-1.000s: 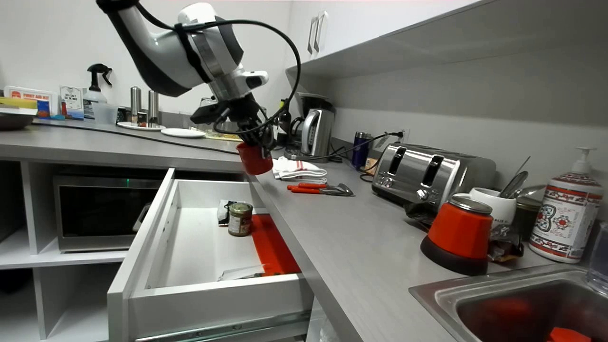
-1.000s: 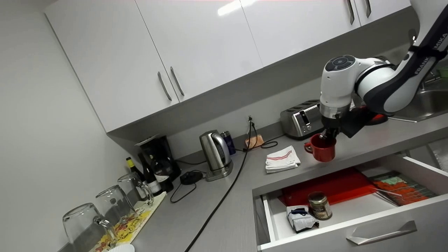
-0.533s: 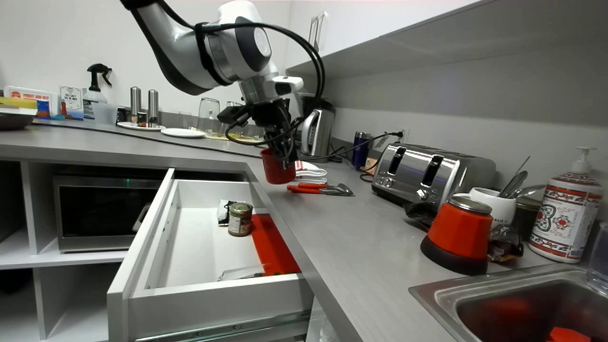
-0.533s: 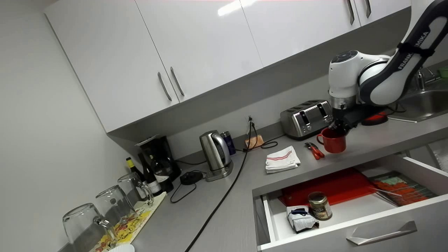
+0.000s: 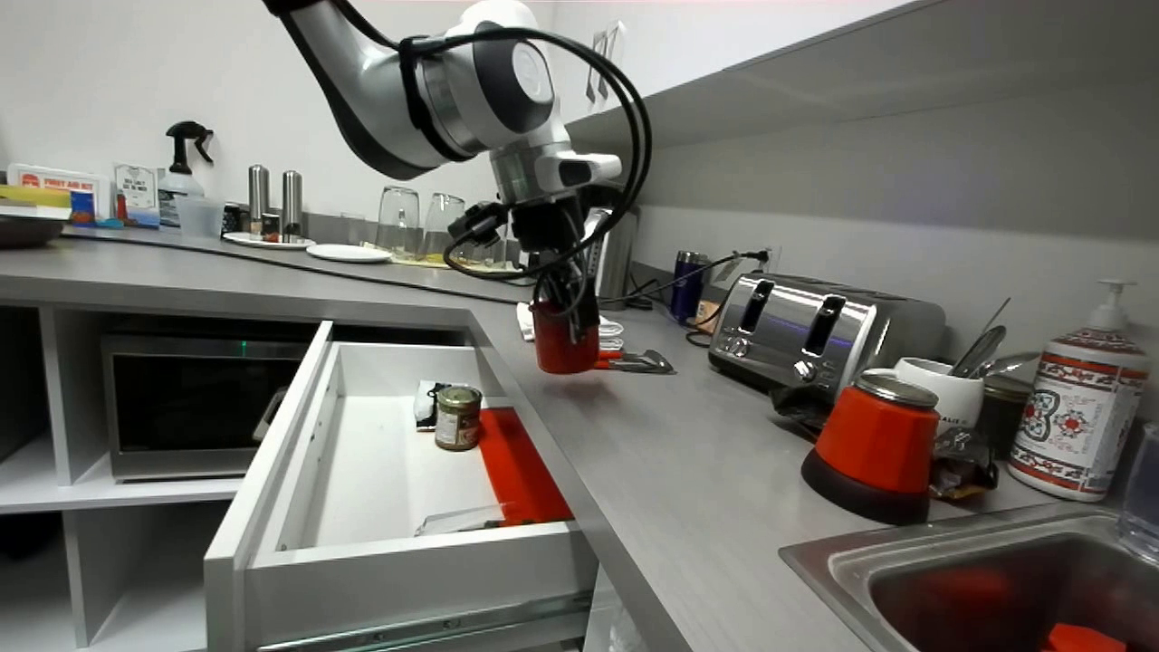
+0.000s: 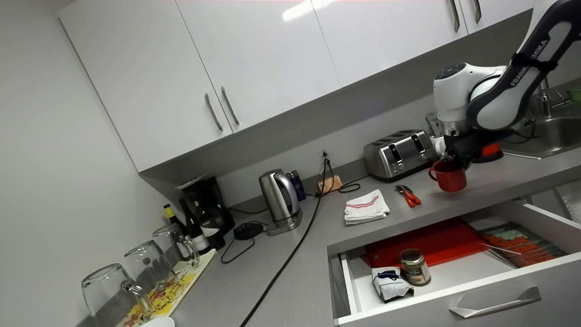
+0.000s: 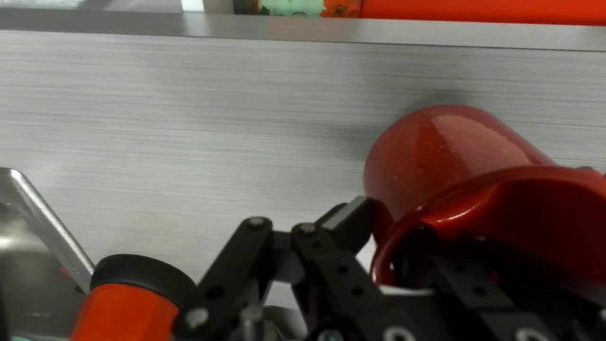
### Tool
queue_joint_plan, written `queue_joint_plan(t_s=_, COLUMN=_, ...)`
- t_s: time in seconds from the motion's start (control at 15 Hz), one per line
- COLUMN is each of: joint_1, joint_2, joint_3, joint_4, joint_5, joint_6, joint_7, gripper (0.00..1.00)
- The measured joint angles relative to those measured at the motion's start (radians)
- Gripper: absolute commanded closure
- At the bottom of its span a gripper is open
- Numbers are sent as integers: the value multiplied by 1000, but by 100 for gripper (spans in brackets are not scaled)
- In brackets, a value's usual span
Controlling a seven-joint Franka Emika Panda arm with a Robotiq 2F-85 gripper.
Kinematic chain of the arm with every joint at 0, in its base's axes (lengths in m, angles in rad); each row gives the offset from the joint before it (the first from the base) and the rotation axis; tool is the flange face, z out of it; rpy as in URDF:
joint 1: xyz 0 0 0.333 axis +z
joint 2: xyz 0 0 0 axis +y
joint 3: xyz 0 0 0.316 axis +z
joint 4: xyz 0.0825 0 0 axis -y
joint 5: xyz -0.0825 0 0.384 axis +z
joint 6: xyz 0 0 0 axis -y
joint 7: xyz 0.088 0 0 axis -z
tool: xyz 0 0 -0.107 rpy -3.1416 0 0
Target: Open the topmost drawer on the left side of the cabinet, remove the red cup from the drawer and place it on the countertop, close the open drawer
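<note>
The red cup (image 5: 561, 349) hangs roughly upright just above the grey countertop (image 5: 688, 471), near its front edge; it also shows in an exterior view (image 6: 451, 179). My gripper (image 7: 387, 231) is shut on the cup's wall, one finger outside and one inside. In the wrist view the cup (image 7: 440, 147) shows its open mouth and outer side; the inner fingertip is partly hidden in its shadow. The topmost drawer (image 5: 362, 480) of the white cabinet (image 5: 56, 398) stands open; its front with a silver handle shows in an exterior view (image 6: 408, 313).
In the drawer lie a jar (image 6: 415, 268), a white packet (image 6: 390, 284) and a red board (image 6: 426, 245). On the countertop are a folded towel (image 6: 365, 208), a red-handled tool (image 6: 410, 197), a toaster (image 5: 815, 326) and a red-orange vessel (image 5: 878, 444) beside the sink (image 5: 815, 552).
My gripper has carried the red cup from near the countertop's edge further over the countertop, toward the sink. The drawer has stayed open.
</note>
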Motion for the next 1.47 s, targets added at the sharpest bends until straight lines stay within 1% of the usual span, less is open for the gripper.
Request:
queue_joint_plan(t_s=0.33, joint_1=0, joint_2=24, joint_3=-40, joint_4=27, joint_5=3, joint_6=-56, joint_7=14, gripper=98)
queue_joint_plan(t_s=0.67, joint_1=-2, joint_2=103, joint_3=-65, joint_4=81, joint_5=3, joint_6=-61, joint_7=27, gripper=98)
queue_joint_plan(t_s=0.73, joint_1=-1, joint_2=119, joint_3=-69, joint_4=99, joint_5=3, joint_6=-61, joint_7=27, gripper=90)
queue_joint_plan(t_s=0.8, joint_1=0, joint_2=130, joint_3=-73, joint_4=117, joint_5=3, joint_6=-65, joint_7=27, gripper=67)
queue_joint_plan(t_s=0.93, joint_1=0, joint_2=153, joint_3=-78, joint_4=146, joint_5=3, joint_6=-81, joint_7=27, gripper=63)
queue_joint_plan(t_s=1.0, joint_1=0, joint_2=165, joint_3=-81, joint_4=156, joint_5=3, joint_6=-88, joint_7=28, gripper=56)
queue_joint_plan(t_s=1.2, joint_1=0, joint_2=194, joint_3=-86, joint_4=181, joint_5=3, joint_6=-106, joint_7=29, gripper=33)
queue_joint_plan(t_s=1.47, joint_1=2, joint_2=208, joint_3=-86, joint_4=202, joint_5=3, joint_6=-125, joint_7=32, gripper=6)
